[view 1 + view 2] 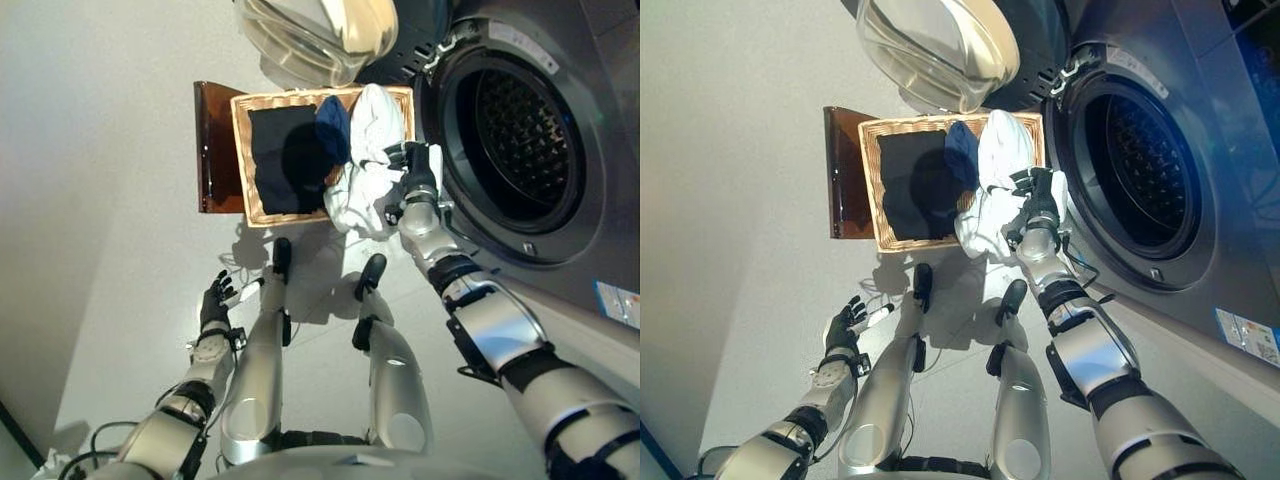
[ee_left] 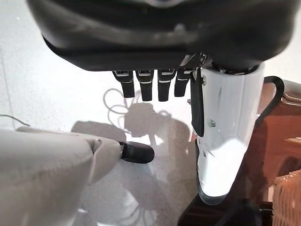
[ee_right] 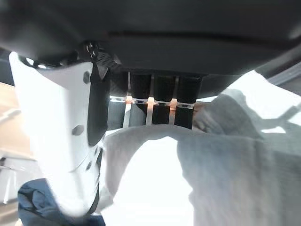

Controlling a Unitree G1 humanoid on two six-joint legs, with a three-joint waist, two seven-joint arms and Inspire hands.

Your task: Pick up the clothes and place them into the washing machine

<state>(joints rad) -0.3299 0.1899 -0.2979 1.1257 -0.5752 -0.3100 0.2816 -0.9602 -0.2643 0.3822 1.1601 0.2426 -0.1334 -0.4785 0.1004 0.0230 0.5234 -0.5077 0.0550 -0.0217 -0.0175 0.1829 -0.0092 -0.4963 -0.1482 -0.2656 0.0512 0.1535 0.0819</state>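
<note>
A shallow wicker basket (image 1: 243,170) holds a black garment (image 1: 280,155), a dark blue garment (image 1: 333,125) and a white garment (image 1: 367,125) that hangs over its edge nearest me, at the washing machine end. My right hand (image 1: 418,180) is at that end, its fingers (image 3: 160,108) curled into the white garment (image 3: 225,155), right beside the open drum (image 1: 520,140). The blue garment (image 3: 33,207) lies just past my thumb. My left hand (image 1: 215,300) hangs open and empty low on the left, over the floor.
The basket rests on a low dark brown box (image 1: 212,150). The machine's glass door (image 1: 310,35) stands open above the basket's far end. Pale floor spreads to the left.
</note>
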